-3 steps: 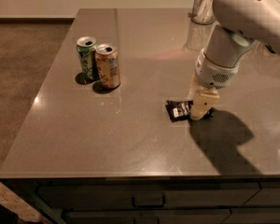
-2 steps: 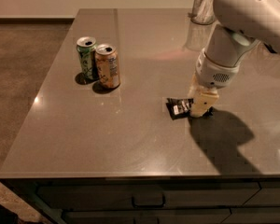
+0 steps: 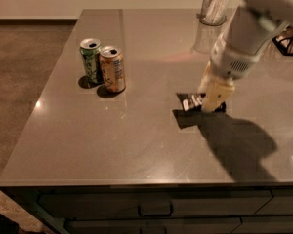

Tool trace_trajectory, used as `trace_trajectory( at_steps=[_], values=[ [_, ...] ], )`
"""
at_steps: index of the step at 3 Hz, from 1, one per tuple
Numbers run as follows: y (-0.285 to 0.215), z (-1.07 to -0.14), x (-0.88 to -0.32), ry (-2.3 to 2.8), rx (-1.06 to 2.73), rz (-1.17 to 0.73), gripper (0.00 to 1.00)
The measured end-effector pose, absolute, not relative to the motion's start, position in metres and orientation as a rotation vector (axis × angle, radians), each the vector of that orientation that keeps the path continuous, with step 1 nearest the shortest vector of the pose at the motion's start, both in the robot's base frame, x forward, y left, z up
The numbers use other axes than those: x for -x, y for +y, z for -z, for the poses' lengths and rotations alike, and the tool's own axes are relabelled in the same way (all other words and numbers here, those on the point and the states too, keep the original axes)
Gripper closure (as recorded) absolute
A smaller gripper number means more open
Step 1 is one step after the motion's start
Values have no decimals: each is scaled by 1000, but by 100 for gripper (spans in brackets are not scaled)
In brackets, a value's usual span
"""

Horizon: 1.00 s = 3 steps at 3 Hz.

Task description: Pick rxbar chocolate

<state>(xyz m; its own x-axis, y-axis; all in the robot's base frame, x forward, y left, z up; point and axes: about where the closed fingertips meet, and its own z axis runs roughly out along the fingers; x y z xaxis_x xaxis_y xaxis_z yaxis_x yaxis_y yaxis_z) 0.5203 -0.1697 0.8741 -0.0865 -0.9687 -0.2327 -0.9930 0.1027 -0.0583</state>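
The camera view looks down on a grey desk (image 3: 112, 145). An orange can (image 3: 112, 68) stands upright near the desk's left side, with a green can (image 3: 90, 60) just beside it on its left and a little farther back, the two touching or nearly so. The rxbar chocolate (image 3: 189, 102) is held just above the desk, well to the right of the orange can and slightly nearer the front edge. The gripper (image 3: 208, 99) is down over the bar's right end, covering it, so only the left end with white lettering shows. The jaws have closed on the bar. A clear container (image 3: 215, 6) stands far behind and right of the orange can.
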Motion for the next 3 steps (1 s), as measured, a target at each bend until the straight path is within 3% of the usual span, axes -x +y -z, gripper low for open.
trace_trajectory(
  at_steps=[2,3],
  values=[
    [-146,-979,-527,2041,1864,-276,100],
    [-143,-986,-535,2015,1839,-251,100]
  ],
)
